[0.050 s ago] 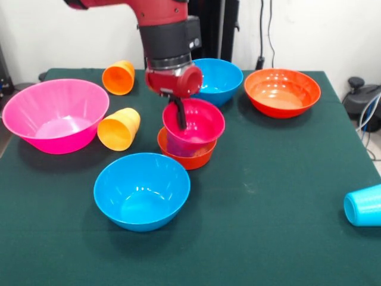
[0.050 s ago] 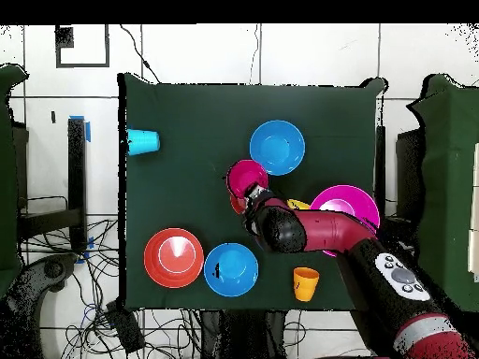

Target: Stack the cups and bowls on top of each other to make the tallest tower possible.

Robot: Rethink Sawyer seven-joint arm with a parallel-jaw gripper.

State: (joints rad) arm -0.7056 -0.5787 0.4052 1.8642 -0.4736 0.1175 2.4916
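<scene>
With the end effector (image 1: pixel 179 117) pinching the small magenta bowl's (image 1: pixel 196 121) rim above the purple cup (image 1: pixel 178 145) nested in the small orange bowl (image 1: pixel 189 156) mid-surface, expect an off-centre release to tip the stack.

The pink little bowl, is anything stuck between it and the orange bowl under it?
Yes. The small magenta bowl sits tilted on the purple cup, which stands inside the small orange bowl. The claw reaches over the magenta bowl's rim, with nothing between them.
</scene>
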